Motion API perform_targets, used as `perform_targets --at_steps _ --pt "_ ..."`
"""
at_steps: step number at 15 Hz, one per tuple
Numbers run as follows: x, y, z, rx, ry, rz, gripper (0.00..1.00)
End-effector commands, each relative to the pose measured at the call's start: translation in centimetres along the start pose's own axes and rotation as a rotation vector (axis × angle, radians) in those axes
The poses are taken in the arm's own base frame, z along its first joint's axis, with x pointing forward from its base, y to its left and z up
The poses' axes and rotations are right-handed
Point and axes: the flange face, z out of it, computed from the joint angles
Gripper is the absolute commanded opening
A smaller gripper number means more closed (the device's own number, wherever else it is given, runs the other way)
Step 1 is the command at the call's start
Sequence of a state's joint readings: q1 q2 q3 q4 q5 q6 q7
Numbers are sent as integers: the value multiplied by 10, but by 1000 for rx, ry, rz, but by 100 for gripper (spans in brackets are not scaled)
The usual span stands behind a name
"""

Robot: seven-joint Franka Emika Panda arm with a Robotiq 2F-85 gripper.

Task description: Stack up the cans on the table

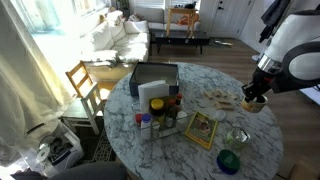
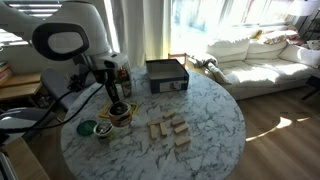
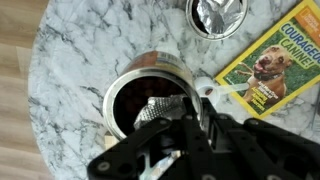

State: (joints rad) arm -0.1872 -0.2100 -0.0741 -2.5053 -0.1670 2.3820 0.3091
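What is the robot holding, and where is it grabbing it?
The can. The tool has one finger inside it and one outside, around the rim, and is squeezing it.

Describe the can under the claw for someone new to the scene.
On the round marble table, find the yellow dog book. The can by its corner, under the claw, shows a dark open inside; the neighbouring can has a crinkled silver top.

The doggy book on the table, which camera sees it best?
The wrist view: the book is big there, its dog and title readable, though cut off at the edge. In an exterior view it is whole but tiny; in the other it is partly hidden under the gripper and can.
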Motion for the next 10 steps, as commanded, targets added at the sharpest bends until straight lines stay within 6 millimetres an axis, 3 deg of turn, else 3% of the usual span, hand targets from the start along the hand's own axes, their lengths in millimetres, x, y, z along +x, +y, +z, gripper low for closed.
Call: perform_targets --at_steps 1,10 --pt "-4 8 46 24 -10 34 3" --pt "-14 11 117 103 6 125 3"
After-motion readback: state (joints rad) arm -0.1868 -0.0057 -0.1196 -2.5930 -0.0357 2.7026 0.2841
